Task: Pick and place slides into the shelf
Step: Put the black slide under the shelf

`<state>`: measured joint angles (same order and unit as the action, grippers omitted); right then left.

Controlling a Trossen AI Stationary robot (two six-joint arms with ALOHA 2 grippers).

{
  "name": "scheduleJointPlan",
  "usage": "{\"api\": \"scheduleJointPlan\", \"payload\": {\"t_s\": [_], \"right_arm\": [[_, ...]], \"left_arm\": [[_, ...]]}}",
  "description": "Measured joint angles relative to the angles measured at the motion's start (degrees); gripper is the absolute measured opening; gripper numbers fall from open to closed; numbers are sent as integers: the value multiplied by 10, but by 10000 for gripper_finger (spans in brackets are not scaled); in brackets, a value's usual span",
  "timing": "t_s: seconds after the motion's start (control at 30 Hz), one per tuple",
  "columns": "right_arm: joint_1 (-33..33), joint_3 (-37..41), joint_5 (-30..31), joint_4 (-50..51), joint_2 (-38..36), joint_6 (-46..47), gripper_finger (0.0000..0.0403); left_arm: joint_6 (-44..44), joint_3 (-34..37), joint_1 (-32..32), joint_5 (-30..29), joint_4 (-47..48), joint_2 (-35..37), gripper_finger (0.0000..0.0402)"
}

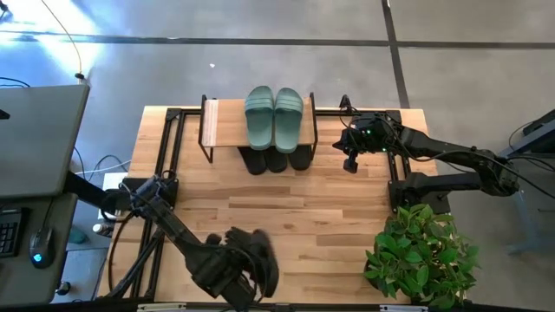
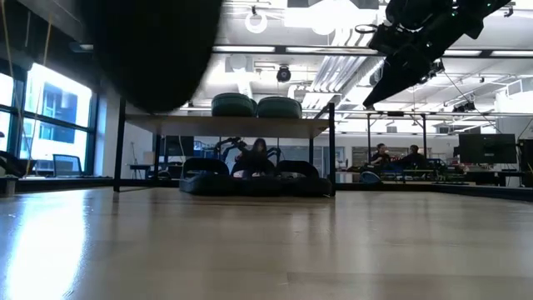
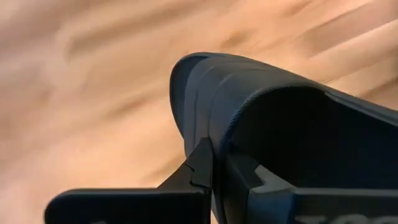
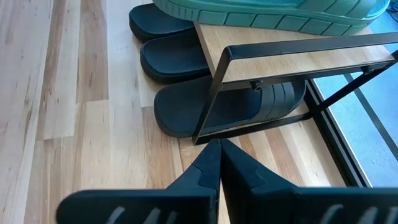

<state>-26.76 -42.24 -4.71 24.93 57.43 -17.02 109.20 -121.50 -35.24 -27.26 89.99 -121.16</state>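
Observation:
My left gripper [image 3: 219,171] is near the table's near edge, shut on a black slide [image 1: 253,258]. In the low view that slide [image 2: 154,50] hangs as a dark shape above the tabletop. The shelf [image 1: 227,121] stands at the far middle of the table, with the sage-green pair [image 1: 274,117] side by side on its top board. Three black slides [image 1: 276,160] lie on the table under it, heels poking out toward the near side. My right gripper [image 1: 351,163] hovers shut just right of the shelf, its fingertips [image 4: 219,155] above bare wood. My left gripper holds the black slide by the side of its wide strap [image 3: 225,134]. The strap's edge is pinched between the two fingers, one finger [image 3: 200,165] outside and the other [image 3: 244,177] at the strap's opening. The slide is lifted clear of the table, its toe [image 3: 186,81] pointing away from the wrist.
The shelf's black metal frame [image 4: 214,93] stands close in front of my right gripper. A potted plant [image 1: 421,256] sits at the table's near right corner. Black rails run along the table's left side [image 1: 165,156]. Bare wood lies between the shelf and the held slide.

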Motion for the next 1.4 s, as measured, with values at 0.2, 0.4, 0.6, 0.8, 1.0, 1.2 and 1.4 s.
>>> {"api": "scheduleJointPlan", "payload": {"t_s": [0.2, 0.4, 0.6, 0.8, 1.0, 1.2, 1.4], "right_arm": [[0, 0, 0, 0, 0, 0, 0], [0, 0, 0, 0, 0, 0, 0], [0, 0, 0, 0, 0, 0, 0], [0, 0, 0, 0, 0, 8, 0], [0, 0, 3, -14, 0, 28, 0], [0, 0, 11, -37, 0, 30, 0], [0, 0, 38, -34, 0, 59, 0]], "left_arm": [[-183, -134, 1, -209, -2, 1, 1], [-345, -120, 11, -287, -31, 57, 0], [-551, -131, 56, -264, 1, 72, 0], [-720, -86, 121, -183, -1, 90, 0], [-674, 176, 132, -167, 1, 229, 0], [-577, 421, 132, -159, -27, 342, 0], [-610, 572, 163, -112, -101, 345, 0]]}}
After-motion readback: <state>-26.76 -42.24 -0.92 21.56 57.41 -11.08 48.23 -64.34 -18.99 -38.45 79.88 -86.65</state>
